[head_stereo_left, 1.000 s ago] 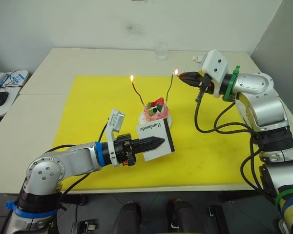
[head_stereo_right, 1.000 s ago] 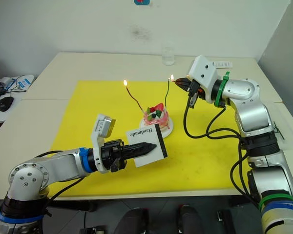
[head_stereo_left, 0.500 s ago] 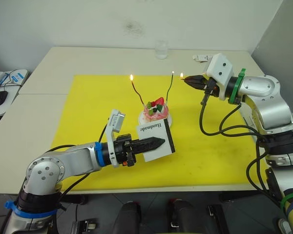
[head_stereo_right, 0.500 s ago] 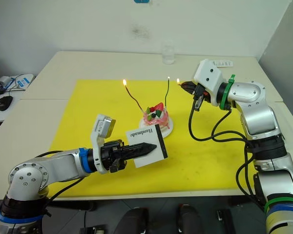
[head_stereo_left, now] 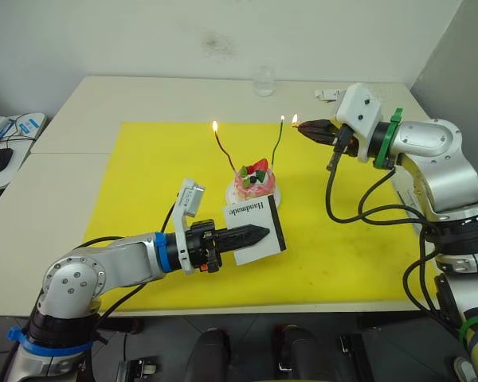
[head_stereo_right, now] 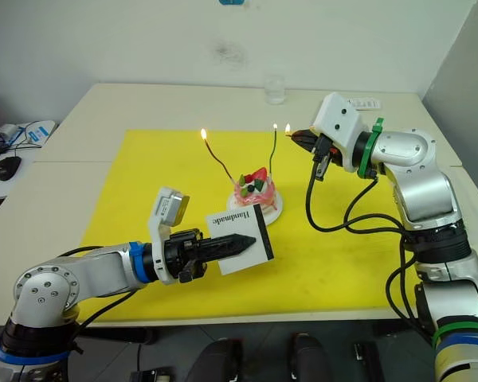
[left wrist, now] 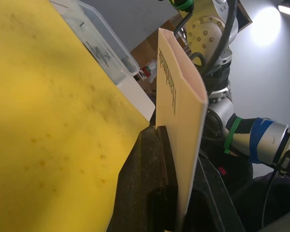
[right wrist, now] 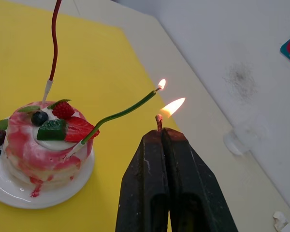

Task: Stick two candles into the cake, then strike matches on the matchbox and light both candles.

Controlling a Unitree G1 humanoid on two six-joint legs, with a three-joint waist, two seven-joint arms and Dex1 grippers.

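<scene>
The pink cake [head_stereo_left: 253, 181] on its white plate [head_stereo_left: 272, 196] stands mid-mat with both candles stuck in it. The red-brown candle [head_stereo_left: 223, 150] burns at its tip; the green candle [right wrist: 126, 110] carries a small flame too. My right gripper [head_stereo_left: 309, 126] is shut on a burning match [right wrist: 159, 122], its flame just right of the green candle's tip. My left gripper [head_stereo_left: 260, 233] is shut on the white matchbox [head_stereo_left: 255, 230], held upright in front of the cake, also seen edge-on as the matchbox [left wrist: 180, 116].
A yellow mat [head_stereo_left: 143, 191] covers the table's middle. A clear glass [head_stereo_left: 262, 82] stands at the far edge, a small white object [head_stereo_left: 327, 95] beside my right arm. A mouse and cables [head_stereo_left: 1, 155] lie on the left side table.
My right gripper drew back rightward from the green candle, then edged nearer again. The green candle's tip now burns. The left arm and matchbox stayed put.
</scene>
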